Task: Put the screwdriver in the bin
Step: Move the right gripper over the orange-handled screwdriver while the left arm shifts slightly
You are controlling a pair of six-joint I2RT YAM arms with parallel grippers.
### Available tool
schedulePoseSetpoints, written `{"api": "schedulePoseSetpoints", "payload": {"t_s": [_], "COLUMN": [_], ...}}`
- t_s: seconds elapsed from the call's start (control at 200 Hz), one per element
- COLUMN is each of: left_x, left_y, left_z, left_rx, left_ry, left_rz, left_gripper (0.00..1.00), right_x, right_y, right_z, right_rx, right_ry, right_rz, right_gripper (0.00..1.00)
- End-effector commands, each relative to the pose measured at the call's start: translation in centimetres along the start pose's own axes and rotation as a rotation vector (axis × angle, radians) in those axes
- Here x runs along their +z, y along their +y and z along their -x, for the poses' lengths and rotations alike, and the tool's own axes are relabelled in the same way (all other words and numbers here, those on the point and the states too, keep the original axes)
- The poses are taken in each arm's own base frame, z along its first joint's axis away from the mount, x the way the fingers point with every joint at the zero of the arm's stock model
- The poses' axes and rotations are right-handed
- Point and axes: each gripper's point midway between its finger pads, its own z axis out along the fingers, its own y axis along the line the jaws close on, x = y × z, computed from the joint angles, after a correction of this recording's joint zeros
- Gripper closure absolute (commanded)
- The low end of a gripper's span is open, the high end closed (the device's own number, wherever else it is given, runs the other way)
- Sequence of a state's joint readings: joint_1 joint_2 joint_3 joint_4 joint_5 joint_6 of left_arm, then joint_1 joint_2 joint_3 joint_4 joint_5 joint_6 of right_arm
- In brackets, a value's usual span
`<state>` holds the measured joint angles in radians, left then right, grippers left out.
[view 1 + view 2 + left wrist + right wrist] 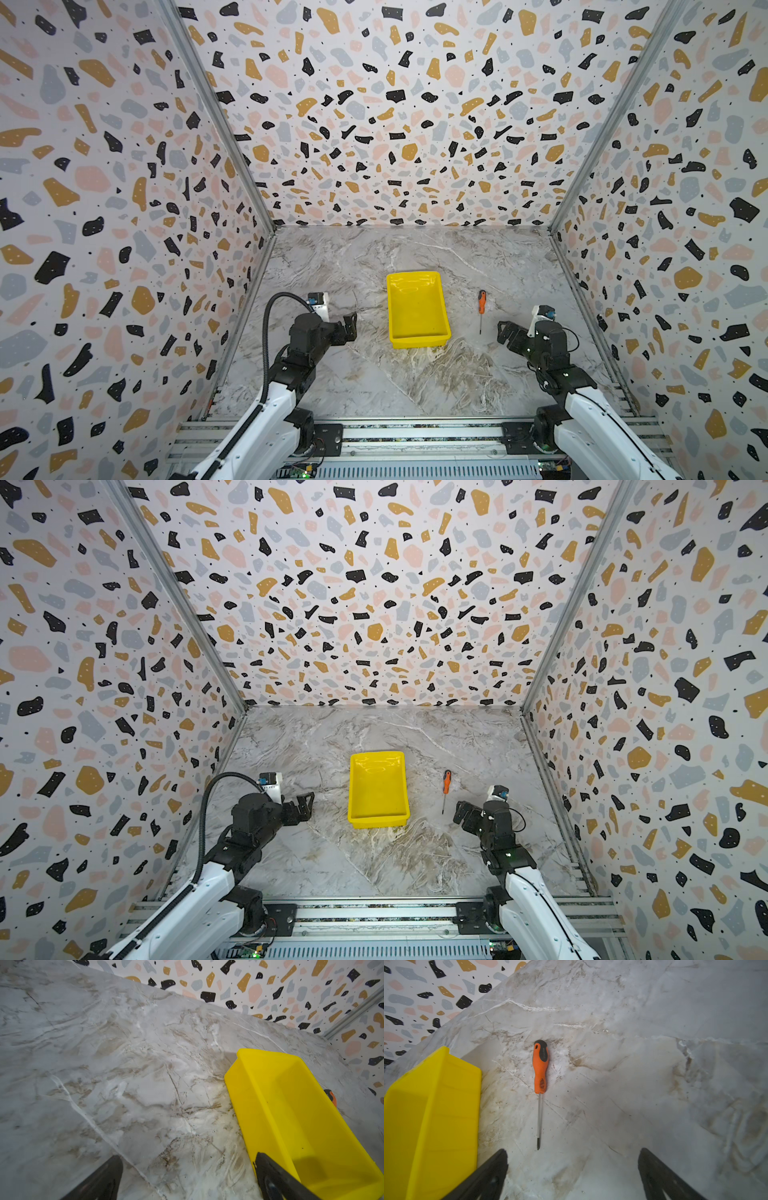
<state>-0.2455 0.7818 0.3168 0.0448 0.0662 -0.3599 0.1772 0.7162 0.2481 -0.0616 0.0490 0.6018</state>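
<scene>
The screwdriver (540, 1076) lies flat on the table (633, 1064), just right of the bin (452, 1095) and parallel to its long side. Its handle points to the back wall and its tip to my right pincer (573, 1152), jaws apart and empty. My left pincer (188, 1157) gapes too.

Terrazzo-patterned walls (395, 104) on three sides; metal corner posts (217, 112); grey marble-look tabletop (374, 374).

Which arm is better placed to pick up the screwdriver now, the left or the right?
The right. The screwdriver lies right of the bin, just ahead of the open right end effector. The left end effector is on the bin's other side.
</scene>
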Motion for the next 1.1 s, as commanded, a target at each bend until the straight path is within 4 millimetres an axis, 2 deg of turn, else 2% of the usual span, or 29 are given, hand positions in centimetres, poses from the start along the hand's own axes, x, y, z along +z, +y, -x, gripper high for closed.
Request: {"api": "schedulePoseSetpoints", "payload": {"t_s": [0.0,0.155,0.305,0.375,0.451,0.531,0.586,0.656,0.721,0.806,0.911,0.976,1.096], "left_x": [-0.4,-1.3,-1.9,-2.1,-2.2,-2.4,-2.5,-2.4,-2.3,-2.1,-2.1,-2.3,-3.1], "left_y": [-1.7,-0.4,-1.0,-0.8,0.0,2.0,3.2,2.8,2.7,2.4,2.1,1.4,-0.5], "left_z": [1.5,1.5,0.8,0.6,0.3,-0.1,-0.5,-0.4,-0.5,-0.7,-0.4,0.0,0.5], "left_rx": [0.007,-0.052,-0.089,-0.120,-0.160,-0.197,-0.228,-0.222,-0.221,-0.217,-0.195,-0.159,-0.126], "left_ry": [-0.030,-0.071,-0.106,-0.126,-0.139,-0.138,-0.133,-0.129,-0.123,-0.114,-0.120,-0.145,-0.232], "left_rz": [-0.076,-0.011,-0.073,-0.078,-0.039,0.072,0.133,0.117,0.110,0.089,0.075,0.037,-0.098], "left_gripper": [0.00,0.00,0.00,0.00,0.00,0.00,0.00,0.00,0.00,0.00,0.00,0.00,0.00], "right_x": [-0.3,0.0,0.4,0.3,0.3,0.5,0.6,0.1,-0.1,0.3,0.7,0.6,0.8], "right_y": [-0.3,-2.1,-2.3,-3.1,-4.2,-4.8,-6.1,-8.7,-9.2,-8.6,-6.4,-4.4,1.0], "right_z": [1.5,1.5,1.4,1.4,1.5,1.5,1.3,0.9,1.4,2.2,3.8,5.1,6.5], "right_rx": [0.026,0.080,0.110,0.131,0.162,0.190,0.222,0.276,0.291,0.306,0.263,0.155,-0.038], "right_ry": [-0.030,-0.002,0.021,0.032,0.035,0.039,0.033,0.040,0.052,0.056,0.039,-0.008,-0.067], "right_rz": [-0.051,-0.093,-0.043,-0.073,-0.107,-0.104,-0.163,-0.297,-0.296,-0.228,-0.142,-0.151,-0.135], "right_gripper": [0.01,0.01,0.01,0.01,0.01,0.01,0.01,0.01,0.01,0.01,0.01,0.01,0.01]}}
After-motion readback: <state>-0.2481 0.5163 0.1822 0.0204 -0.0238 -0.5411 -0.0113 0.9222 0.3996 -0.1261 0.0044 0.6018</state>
